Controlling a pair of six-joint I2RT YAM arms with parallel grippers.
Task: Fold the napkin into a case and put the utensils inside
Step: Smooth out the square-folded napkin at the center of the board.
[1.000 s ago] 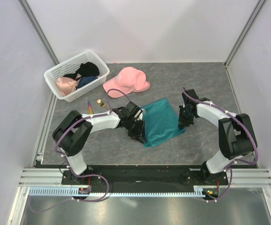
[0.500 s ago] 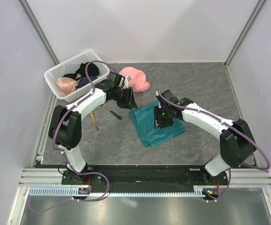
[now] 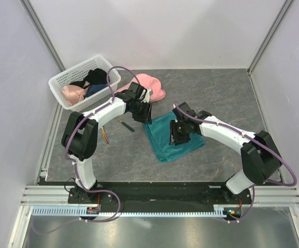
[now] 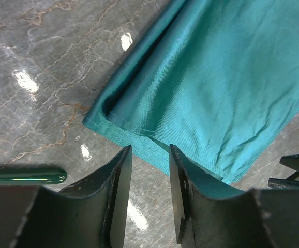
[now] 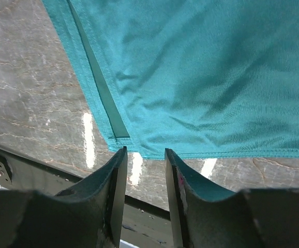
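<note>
Task roughly at the early-middle stage, by my read. The napkin [image 3: 162,142] lay flat on the table [image 3: 222,98], about centre, between the two arms. Both wrist views showed doubled layers and a hemmed fold line along its edge, so at least one fold looked done. It was a broad rectangle, not a narrow strip, so no case was formed yet and more folding was left.

The left jaws sat at the napkin's far-left corner, tips pointing down. They stood partly apart with nothing between them. In the left wrist view the cloth edge and bare table showed through the gap.

The right jaws hovered over the middle of the napkin in the top view. The right wrist view put their tips just over a corner and hem. They also stood partly apart, gripping nothing. Whether either set of tips touched the cloth, cannot tell.

The utensils were not yet inside. The fork [image 3: 124,124] lay on the table just left of the napkin, partly under the left arm. The purple-and-orange piece [image 3: 104,134] lay further left, apart from the cloth.

The white basket [image 3: 66,77] and pink cap [image 3: 152,85] sat at the far side, not involved.

Left to do: grasp an edge, fold to a strip, then load both utensils.
</note>
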